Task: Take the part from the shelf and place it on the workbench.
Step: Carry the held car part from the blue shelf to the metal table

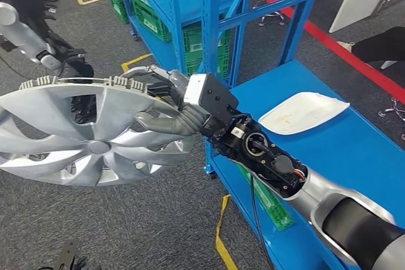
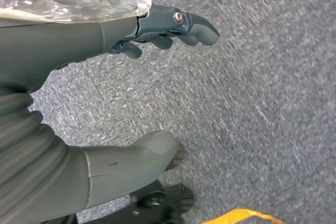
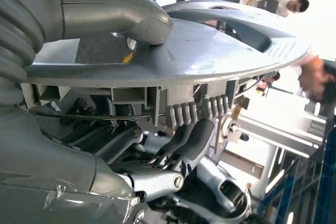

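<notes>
My right hand [image 1: 164, 102] gripping the silver wheel cover [image 1: 86, 134] by its rim, above grey floor, my left hand [image 2: 118, 93] hanging open, fingers apart, blue shelf [image 1: 334, 150] beside.

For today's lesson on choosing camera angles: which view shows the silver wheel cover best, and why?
The head view: it shows the wheel cover almost whole, spokes and rim, held at its edge by the right hand above the floor. The right wrist view shows just its rim and clips edge-on, close up. The left wrist view shows the left hand over carpet.
</notes>
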Robot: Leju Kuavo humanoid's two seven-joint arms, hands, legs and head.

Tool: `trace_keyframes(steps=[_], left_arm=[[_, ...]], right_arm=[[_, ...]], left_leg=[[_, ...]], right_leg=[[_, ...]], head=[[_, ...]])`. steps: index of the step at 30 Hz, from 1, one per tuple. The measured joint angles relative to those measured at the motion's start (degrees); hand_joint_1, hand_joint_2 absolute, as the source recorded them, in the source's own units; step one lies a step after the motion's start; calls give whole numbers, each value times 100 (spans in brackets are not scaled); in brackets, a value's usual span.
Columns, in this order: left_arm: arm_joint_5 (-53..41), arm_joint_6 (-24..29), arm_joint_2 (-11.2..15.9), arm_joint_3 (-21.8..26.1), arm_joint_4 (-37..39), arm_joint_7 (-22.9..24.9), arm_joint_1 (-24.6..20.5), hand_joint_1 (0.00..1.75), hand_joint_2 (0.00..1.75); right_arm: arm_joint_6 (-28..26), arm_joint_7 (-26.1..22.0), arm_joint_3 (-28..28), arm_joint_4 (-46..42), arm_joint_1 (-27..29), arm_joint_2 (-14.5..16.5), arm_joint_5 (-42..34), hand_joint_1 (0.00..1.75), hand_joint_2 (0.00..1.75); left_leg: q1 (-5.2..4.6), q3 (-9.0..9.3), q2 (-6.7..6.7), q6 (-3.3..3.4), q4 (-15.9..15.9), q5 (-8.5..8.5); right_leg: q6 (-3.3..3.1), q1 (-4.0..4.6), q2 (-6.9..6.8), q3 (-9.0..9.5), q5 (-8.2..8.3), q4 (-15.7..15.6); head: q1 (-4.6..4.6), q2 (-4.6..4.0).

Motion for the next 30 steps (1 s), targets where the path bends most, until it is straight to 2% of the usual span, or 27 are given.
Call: trace_keyframes(steps=[2,3,5,8,9,10,11,12,13,14,15,16,17,18,20,21,22,24,25,26,27,28,29,30], left_arm=[[0,0,5,0,0,1,-6,0,175],[0,0,3,0,0,2,-10,0,175],[0,0,-6,0,0,7,-8,0,175],[0,4,-1,0,0,19,0,0,175],[0,8,-2,0,0,22,-3,0,175],[-1,11,-1,0,0,23,-12,0,175],[-2,14,-2,0,0,24,-21,0,175],[-5,15,-6,0,0,24,-30,0,175],[-10,15,-7,0,0,23,-35,0,175],[-16,15,-8,0,0,22,-33,0,175],[-22,15,-10,0,0,23,-30,0,175],[-28,15,-11,0,0,23,-28,0,175],[-33,15,-14,0,0,23,-29,0,175],[-37,16,-20,0,0,23,-31,0,175],[-45,26,-44,0,0,29,-30,0,175],[-49,33,-50,0,0,36,-25,0,175],[-51,42,-53,0,0,43,-15,0,175],[-51,50,-37,0,0,51,2,0,175],[-50,54,-33,0,-2,50,11,0,175],[-50,57,-28,0,-4,46,3,0,175],[-50,64,-17,0,-7,44,-14,0,175],[-50,70,-15,0,-10,42,-29,0,175],[-49,74,-8,0,-10,41,-46,0,175],[-49,77,-5,0,-11,42,-46,0,175]], right_arm=[[1,1,0,3,-3,7,3,175,175],[1,1,0,3,-9,10,7,175,175],[2,6,1,8,-23,20,15,175,175],[2,24,2,19,-33,36,24,175,175],[1,32,2,20,-37,38,30,175,175],[0,37,2,21,-43,38,35,175,175],[-1,40,2,22,-48,38,40,175,175],[-1,42,2,24,-52,38,42,175,175],[-2,43,2,28,-53,37,42,175,175],[-2,45,3,33,-51,37,42,175,175],[-2,48,3,39,-49,37,42,175,175],[-3,50,4,44,-50,37,42,175,175],[-3,52,4,48,-54,37,42,175,175],[-4,52,4,49,-63,37,42,175,175],[-4,50,3,51,-75,38,39,175,175],[-2,48,2,55,-78,38,37,175,175],[2,46,2,61,-77,38,36,175,175],[12,46,2,71,-81,40,35,175,175],[16,47,3,76,-88,45,36,175,175],[18,45,3,79,-95,52,36,175,175],[20,43,3,82,-102,58,34,175,175],[20,40,3,87,-106,64,33,175,175],[22,36,4,92,-103,66,33,175,175],[26,37,7,101,-97,66,32,175,175]], left_leg=[[-2,494,178,-8,-922,343],[-17,628,247,13,-1176,412],[-52,665,270,94,-1254,404],[-56,666,111,209,-1234,378],[-50,683,55,239,-1235,372],[-43,704,-1,265,-1238,369],[-42,719,-60,287,-1241,366],[-48,726,-120,304,-1241,362],[-57,728,-183,316,-1240,359],[-69,733,-251,324,-1239,355],[-81,743,-326,328,-1238,352],[-92,757,-406,331,-1238,348],[-100,774,-485,332,-1239,343],[-105,795,-557,332,-1242,337],[-73,809,-671,314,-1271,340],[-46,802,-722,293,-1283,348],[-17,790,-770,269,-1298,358],[-15,785,-884,211,-1329,379],[-28,781,-859,191,-1330,365],[-51,741,-724,163,-1260,304],[-64,642,-531,131,-1071,185],[-50,487,-302,101,-766,19],[-36,289,-143,60,-383,-156],[-10,79,-79,21,12,-302]], right_leg=[[56,-4,-104,37,-33,-2],[93,6,-140,49,-50,2],[158,39,-199,74,-73,-3],[232,22,-296,117,-141,10],[254,5,-224,93,-221,98],[268,-7,-89,-13,-364,339],[275,-11,69,-199,-549,724],[270,-9,217,-427,-747,1195],[259,2,289,-673,-902,1657],[241,14,316,-863,-965,1967],[211,28,331,-948,-903,2039],[170,49,351,-938,-739,1901],[120,71,386,-834,-494,1572],[62,98,465,-656,-206,1081],[-27,122,702,-345,133,350],[-52,133,786,-247,201,155],[-63,135,820,-205,200,121],[-77,137,733,-131,206,30],[-77,117,667,-83,205,-50],[-78,95,589,-28,208,-146],[-77,72,506,20,214,-233],[-75,63,433,37,223,-262],[-81,60,362,44,223,-272],[-81,58,289,41,217,-265]], head=[[-4,0],[-11,0],[6,0],[41,0],[52,0],[72,0],[95,0],[114,0],[128,0],[136,0],[140,0],[143,0],[147,0],[150,0],[120,0],[119,0],[127,0],[167,0],[172,0],[144,0],[115,0],[87,0],[56,0],[45,0]])
